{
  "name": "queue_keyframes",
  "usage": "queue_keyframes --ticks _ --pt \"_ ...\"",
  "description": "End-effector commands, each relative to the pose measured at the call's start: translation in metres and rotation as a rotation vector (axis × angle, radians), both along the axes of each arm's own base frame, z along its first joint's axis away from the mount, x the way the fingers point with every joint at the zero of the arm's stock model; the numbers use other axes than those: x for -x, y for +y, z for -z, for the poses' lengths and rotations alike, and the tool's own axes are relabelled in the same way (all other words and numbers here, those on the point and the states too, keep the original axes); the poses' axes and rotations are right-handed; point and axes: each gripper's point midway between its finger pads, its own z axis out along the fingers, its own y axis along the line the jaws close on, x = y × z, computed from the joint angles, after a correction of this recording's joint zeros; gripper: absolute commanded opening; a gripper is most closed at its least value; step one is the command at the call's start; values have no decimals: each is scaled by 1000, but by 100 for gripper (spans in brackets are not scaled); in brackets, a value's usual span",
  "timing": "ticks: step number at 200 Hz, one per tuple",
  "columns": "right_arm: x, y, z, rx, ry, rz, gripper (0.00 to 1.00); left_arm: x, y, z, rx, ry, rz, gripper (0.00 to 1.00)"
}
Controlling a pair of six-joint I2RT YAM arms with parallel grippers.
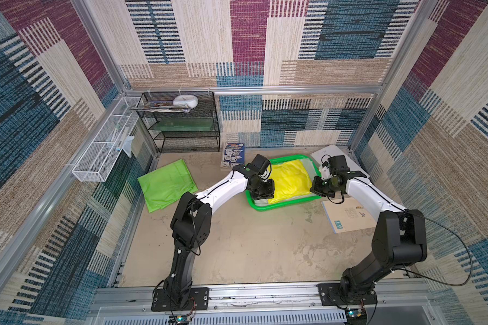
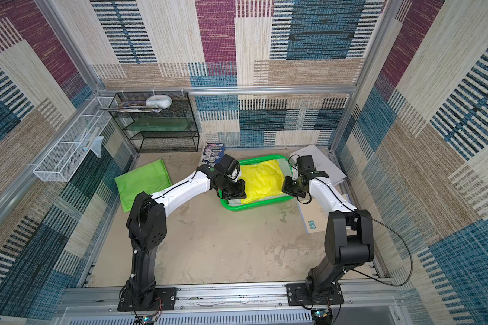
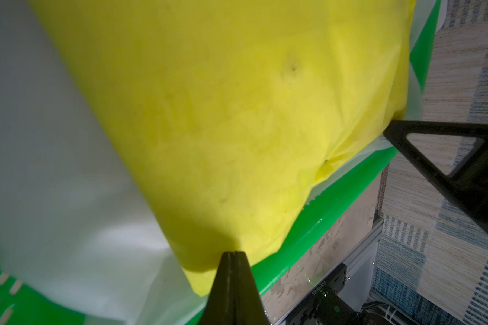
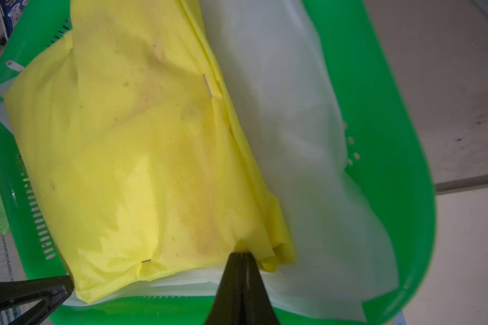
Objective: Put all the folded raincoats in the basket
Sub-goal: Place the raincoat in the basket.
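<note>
At the near rail, arm bases: both arms reach away from you over the table (image 1: 237, 247), and the right one passes over a flat tan cardboard piece.
Left gripper (image 3: 233, 254): the jaws are pressed together and pinch a near corner of the yellow raincoat (image 1: 289, 180).
Right gripper (image 4: 241, 254): the jaws are also pressed together and pinch the raincoat's edge on its own side. The film puckers at the tip.
Raincoat position: it lies inside the basket (image 1: 279, 208), on top of a folded white sheet (image 4: 293, 126). I judge the placing nearly done, with only the release left for you.
Risk at release: the thin film may cling to the pads. If you lift before the jaws are fully spread, the fold can open or a corner can come out over the rim.
Risk of pulling: if you move the arms apart while they pinch, you stretch the fold or drag the light basket.
Risk below: the white sheet could slide together with the raincoat.
Left side: a folded green sheet (image 1: 166, 184) lies well apart from the basket. Do not confuse it with the raincoat.
Far wall: the black rack (image 1: 186, 123) stands clear of both arms.
</note>
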Motion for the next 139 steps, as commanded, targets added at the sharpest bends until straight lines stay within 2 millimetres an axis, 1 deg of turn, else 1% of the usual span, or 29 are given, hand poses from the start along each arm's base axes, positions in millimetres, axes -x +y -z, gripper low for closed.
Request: queue_keyframes --ticks 1,14,24,43,58,69,80,94,110,117,121,131,139 --pt "-2 -2 -16 3 -39 6 7 1 7 -10 -21 -25 4 1" --pt "-5 7 -26 -43 -80 -22 7 2 7 -19 -7 -39 5 2" --pt "-6 12 -27 -66 -88 -37 8 2 8 -25 0 -48 5 4" --pt "-7 13 -18 -64 -62 -49 9 3 9 -32 2 -61 5 11" --pt "-8 13 -6 -54 -25 -57 9 4 11 -35 1 -63 2 12" --pt "-7 9 4 -30 15 -49 10 6 12 -38 3 -69 1 13" --pt "-6 6 8 -12 30 -40 10 8 15 -40 -1 -75 1 13" --pt "-8 5 -2 -11 2 -36 10 10 20 -45 -5 -87 -1 14" --pt "-17 8 -28 -28 -84 -51 10 12 26 -52 -6 -102 -8 15" --pt "-21 6 -39 -30 -117 -41 14 14 30 -56 -3 -101 -17 15" --pt "-23 5 -44 -30 -135 -34 18 15 32 -58 -2 -98 -24 15" --pt "-29 -4 -54 -16 -172 9 34 20 34 -65 16 -81 -31 16" --pt "-34 -16 -55 15 -181 83 45 24 34 -74 43 -83 -29 18"
